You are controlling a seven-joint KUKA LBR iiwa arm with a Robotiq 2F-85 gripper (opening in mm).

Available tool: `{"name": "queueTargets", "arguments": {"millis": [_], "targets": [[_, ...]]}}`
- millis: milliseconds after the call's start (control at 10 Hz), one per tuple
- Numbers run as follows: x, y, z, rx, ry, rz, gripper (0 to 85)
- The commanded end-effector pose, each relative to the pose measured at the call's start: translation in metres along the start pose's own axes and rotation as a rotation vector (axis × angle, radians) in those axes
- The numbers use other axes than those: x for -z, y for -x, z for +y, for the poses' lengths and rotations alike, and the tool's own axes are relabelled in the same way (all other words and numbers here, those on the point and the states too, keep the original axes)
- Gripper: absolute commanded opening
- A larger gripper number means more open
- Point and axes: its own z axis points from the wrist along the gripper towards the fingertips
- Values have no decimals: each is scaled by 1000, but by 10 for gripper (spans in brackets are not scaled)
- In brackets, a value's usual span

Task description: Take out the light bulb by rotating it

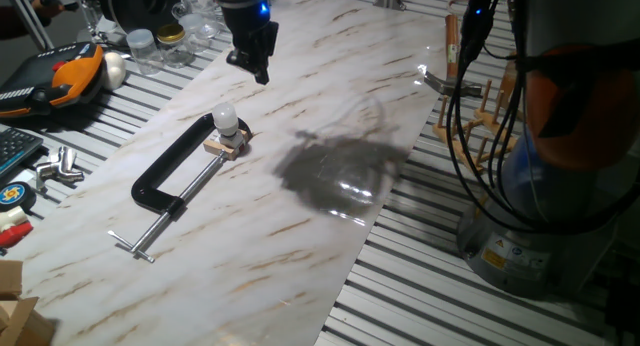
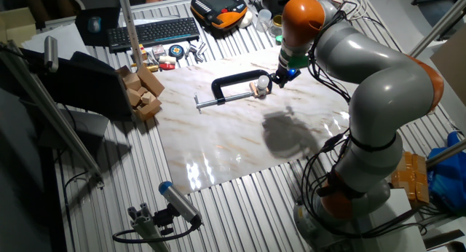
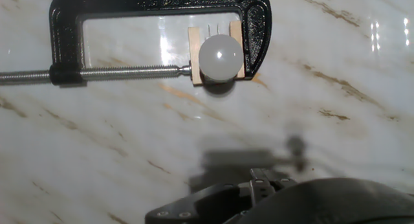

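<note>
Marble-patterned surface (image 1: 300,236) carries a black clamp (image 1: 165,171) lying flat, its screw pressing a small tan block (image 1: 230,142) against the fixed end. Bulb (image 1: 225,119) stands upright in that block, white globe on top, its base hidden in the socket. From the hand view the bulb (image 3: 220,57) looks like a round frosted ball covering most of the block (image 3: 195,56), with the clamp (image 3: 65,30) framing it on three sides and the threaded screw (image 3: 116,72) coming in from the left.

The tool (image 1: 255,64) hangs in the air above the surface, well apart from the bulb and touching nothing. It points downward, dark and narrow at the tip; I cannot tell from here whether its fingers are parted or together, and in the hand view only a blurred black part of it shows along the bottom edge. In the other fixed view the tool (image 2: 282,77) sits just beside the clamp's fixed end, to the right of the bulb (image 2: 262,83), below the arm's orange joint (image 2: 302,15).

A dark shadow (image 1: 335,166) of the arm falls on the marble right of the clamp. Beyond the marble's edge, on the slatted table, are glass jars (image 1: 160,46), an orange-and-black pendant (image 1: 65,76), a keyboard (image 2: 153,31) and some wooden blocks (image 2: 142,92).
</note>
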Motion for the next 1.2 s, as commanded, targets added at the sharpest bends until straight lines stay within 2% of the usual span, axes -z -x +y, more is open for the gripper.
{"name": "queueTargets", "arguments": {"millis": [0, 300, 400, 600, 1100], "targets": [[-4, 2, 1, -4, 12, -3, 0], [-9, 21, 7, -24, 18, -7, 0], [-7, 27, 11, -34, 13, -11, 0], [0, 43, 13, -38, -1, 1, 0], [-7, 63, 18, -38, 9, -2, 0]]}}
